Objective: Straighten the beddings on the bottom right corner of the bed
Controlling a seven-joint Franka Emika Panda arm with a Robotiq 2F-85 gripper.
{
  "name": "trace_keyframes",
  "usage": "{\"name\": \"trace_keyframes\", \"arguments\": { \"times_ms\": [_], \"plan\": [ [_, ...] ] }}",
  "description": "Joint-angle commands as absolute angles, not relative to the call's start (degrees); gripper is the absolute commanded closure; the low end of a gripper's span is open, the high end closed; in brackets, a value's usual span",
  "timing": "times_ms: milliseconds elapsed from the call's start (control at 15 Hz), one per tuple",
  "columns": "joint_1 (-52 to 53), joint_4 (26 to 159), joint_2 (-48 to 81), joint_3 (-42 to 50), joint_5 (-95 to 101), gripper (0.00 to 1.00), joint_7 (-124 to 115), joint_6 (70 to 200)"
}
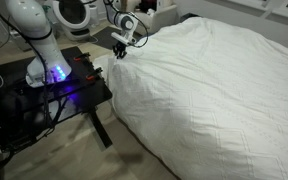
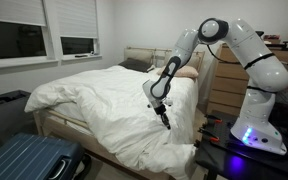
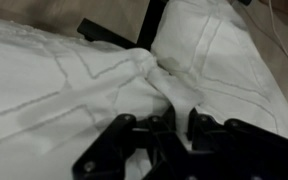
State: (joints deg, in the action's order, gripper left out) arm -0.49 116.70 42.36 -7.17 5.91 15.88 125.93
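Bedroom floor is seen below the bed [image 2: 56,126]; at its near right corner a thin fold of the beddings [image 1: 214,80] is pinched in the nearly closed gripper [image 3: 176,122], and could be lost if pulled sharply

Place: I see a home bedroom | bed [image 2: 56,126] in white beddings [image 2: 104,95] | window blinds [image 2: 79,45] | wooden dresser [image 2: 224,85] | blue suitcase [image 2: 29,160]

White quilted beddings [image 3: 64,90] bunched into ridge; black jaws pinch fold at bottom edge; dark bar [image 3: 109,33] above.
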Motion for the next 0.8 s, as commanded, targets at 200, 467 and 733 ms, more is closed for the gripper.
{"name": "trace_keyframes", "arguments": {
  "times_ms": [200,467,733],
  "plan": [
    [-0.8,121.4,41.5,-10.5,6.1,0.98,26.4,117.5],
    [-1.1,123.2,40.6,-12.5,7.4,0.98,33.8,116.2],
    [-0.6,125.2,38.8,-13.7,9.6,0.98,41.0,115.5]
  ]
}}
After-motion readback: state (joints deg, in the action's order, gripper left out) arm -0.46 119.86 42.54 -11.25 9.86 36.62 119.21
